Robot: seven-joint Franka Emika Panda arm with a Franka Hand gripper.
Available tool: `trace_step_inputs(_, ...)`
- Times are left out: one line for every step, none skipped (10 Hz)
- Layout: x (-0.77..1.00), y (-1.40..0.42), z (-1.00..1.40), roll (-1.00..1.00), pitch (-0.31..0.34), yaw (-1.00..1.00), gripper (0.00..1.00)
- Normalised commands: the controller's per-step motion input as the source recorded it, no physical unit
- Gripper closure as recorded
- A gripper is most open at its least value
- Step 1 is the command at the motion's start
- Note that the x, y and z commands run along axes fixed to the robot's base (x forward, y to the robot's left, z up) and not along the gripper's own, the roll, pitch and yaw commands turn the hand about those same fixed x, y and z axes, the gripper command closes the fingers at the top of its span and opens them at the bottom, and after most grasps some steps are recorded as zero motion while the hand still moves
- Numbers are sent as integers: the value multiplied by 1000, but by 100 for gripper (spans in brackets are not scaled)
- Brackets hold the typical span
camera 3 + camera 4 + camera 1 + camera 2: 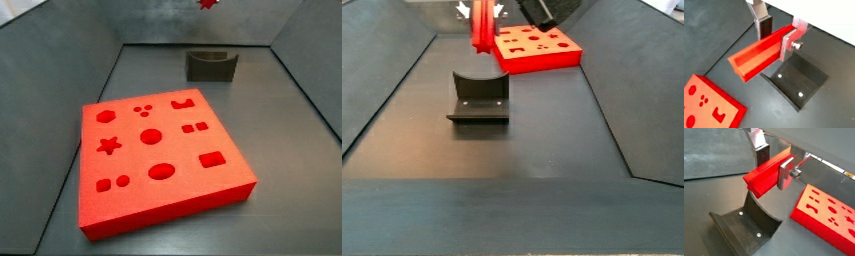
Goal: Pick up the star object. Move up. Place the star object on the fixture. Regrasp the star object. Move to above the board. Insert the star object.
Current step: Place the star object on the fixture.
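Star object (754,56) is up in the air, right above the fixture (796,81), board (825,217) off beside it. Judging by that, the placing step is on: lower straight, keep the long red piece tilted, and seat it against the fixture's upright wall before letting go. Gripper (776,36) is narrowed onto the star object, both silver fingers (789,41) pressing its sides.

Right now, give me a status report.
Pincer shut on star object, raised above fixture. Board sits apart on the floor. Nothing blocking the fixture.
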Motion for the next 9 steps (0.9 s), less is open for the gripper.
trace_step_inputs(233,38,-8,-168,93,-57,100)
trace_step_inputs(131,62,-1000,-1000,1,-80,100)
trace_step_inputs(119,67,-1000,-1000,-2,-87,100)
trace_step_inputs(121,76,-1000,-1000,15,-92,100)
trace_step_inputs(128,77,-1000,-1000,28,-90,100)
trace_step_inputs(141,85,-1000,-1000,56,-94,100)
trace_step_inputs(152,94,-1000,-1000,73,-107,100)
trace_step_inputs(158,98,-1000,-871,74,-109,100)
trace_step_inputs(166,104,-1000,-721,66,-112,100)
